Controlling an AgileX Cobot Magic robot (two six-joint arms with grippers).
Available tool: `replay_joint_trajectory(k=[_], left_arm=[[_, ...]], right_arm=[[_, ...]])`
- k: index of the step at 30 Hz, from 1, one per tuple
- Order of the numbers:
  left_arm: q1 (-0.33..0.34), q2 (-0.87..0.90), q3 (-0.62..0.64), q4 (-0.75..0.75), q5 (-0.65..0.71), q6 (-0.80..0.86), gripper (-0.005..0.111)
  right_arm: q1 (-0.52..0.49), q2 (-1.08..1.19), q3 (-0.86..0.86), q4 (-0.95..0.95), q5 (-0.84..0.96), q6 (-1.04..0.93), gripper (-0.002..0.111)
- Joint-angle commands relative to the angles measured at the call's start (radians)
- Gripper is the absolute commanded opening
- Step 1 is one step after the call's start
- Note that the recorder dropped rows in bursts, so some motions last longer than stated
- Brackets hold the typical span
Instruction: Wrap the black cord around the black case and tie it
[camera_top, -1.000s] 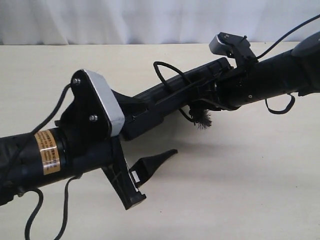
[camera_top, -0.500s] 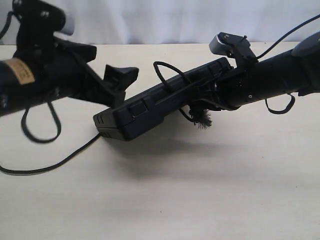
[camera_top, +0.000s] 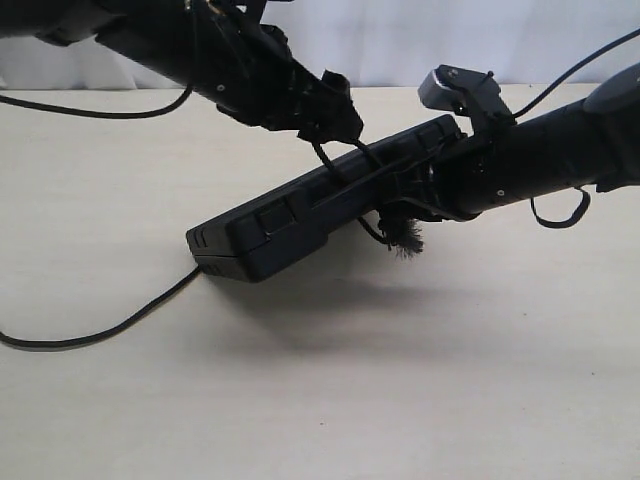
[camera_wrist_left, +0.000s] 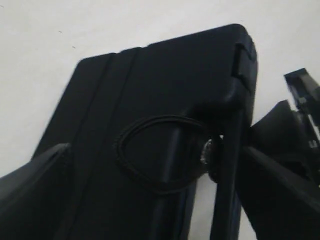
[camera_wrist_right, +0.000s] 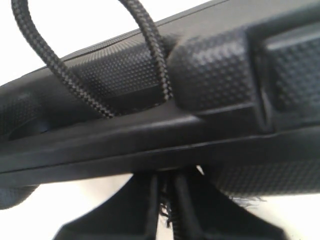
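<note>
The black case is tilted. Its lower left corner rests on the table and its right end is raised in the air. The lid is shut, so what is inside the case cannot be seen.

The right gripper is at the raised end. In the right wrist view its fingers are pressed almost together, just under the edge of the case, and a strand of the black cord with some frayed fibres sits in the narrow gap between them. It cannot be told if they also grip the rim of the case.

The cord comes out under the low end of the case and runs over the table to the left border. One loop of it lies on the grooved lid, and the frayed knot hangs below the case, near the right gripper.

The left gripper is over the upper edge of the case, at the loop. In the left wrist view its fingers are spread wide, one on each side of the loop, and they pinch nothing
</note>
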Motion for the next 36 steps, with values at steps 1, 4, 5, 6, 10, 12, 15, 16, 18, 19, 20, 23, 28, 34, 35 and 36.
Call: replay_joint_trajectory(k=[1, 4, 5, 6, 10, 12, 15, 16, 18, 19, 20, 23, 28, 34, 35, 36], left_arm=[[0.052, 0.034, -0.025, -0.165, 0.023, 0.1, 0.081], [0.052, 0.057, -0.025, -0.222, 0.054, 0.193, 0.081], [0.052, 0.065, -0.025, -0.236, 0.054, 0.21, 0.081], [0.052, 0.075, -0.025, -0.243, 0.054, 0.213, 0.081], [0.052, 0.112, -0.025, -0.267, -0.003, 0.249, 0.072], [0.052, 0.112, -0.035, -0.294, -0.005, 0.249, 0.043], [0.052, 0.112, -0.038, -0.318, 0.009, 0.249, 0.014], [0.052, 0.112, -0.038, -0.318, 0.013, 0.249, 0.009], [0.052, 0.112, -0.038, -0.318, 0.018, 0.251, 0.0], [0.052, 0.112, -0.038, -0.318, 0.018, 0.251, 0.0], [0.052, 0.112, -0.038, -0.318, 0.018, 0.251, 0.0], [0.052, 0.112, -0.038, -0.318, -0.004, 0.251, 0.0], [0.052, 0.112, -0.038, -0.318, -0.023, 0.251, 0.0], [0.052, 0.112, -0.038, -0.328, -0.028, 0.251, 0.0], [0.052, 0.112, -0.038, -0.325, -0.028, 0.251, 0.0], [0.052, 0.112, -0.038, -0.328, -0.026, 0.251, 0.0]], right_arm=[[-0.002, -0.013, 0.001, 0.017, -0.013, -0.005, 0.004], [-0.002, -0.013, 0.001, 0.017, -0.019, -0.005, 0.004], [-0.002, -0.013, 0.001, 0.017, -0.019, -0.005, 0.004], [-0.002, -0.013, 0.001, 0.017, -0.019, -0.005, 0.004], [-0.002, -0.013, 0.001, 0.017, -0.015, -0.005, 0.004], [-0.002, -0.013, 0.001, 0.017, 0.001, -0.005, 0.004], [-0.002, -0.013, 0.001, 0.017, 0.003, -0.005, 0.004], [-0.002, -0.013, 0.001, 0.017, 0.003, -0.005, 0.004], [-0.002, -0.013, 0.001, 0.017, 0.003, -0.005, 0.004], [-0.002, -0.013, 0.001, 0.015, 0.006, -0.008, 0.005], [-0.002, -0.013, 0.001, 0.015, 0.009, -0.008, 0.005], [-0.002, -0.013, 0.001, 0.015, 0.009, -0.013, 0.022], [-0.002, -0.013, 0.001, -0.003, 0.066, -0.005, 0.05], [-0.004, -0.057, 0.001, -0.377, 0.079, 0.307, 0.046], [-0.004, -0.093, 0.001, -0.498, 0.065, 0.414, 0.046], [-0.004, -0.114, 0.001, -0.548, 0.064, 0.462, 0.046]])
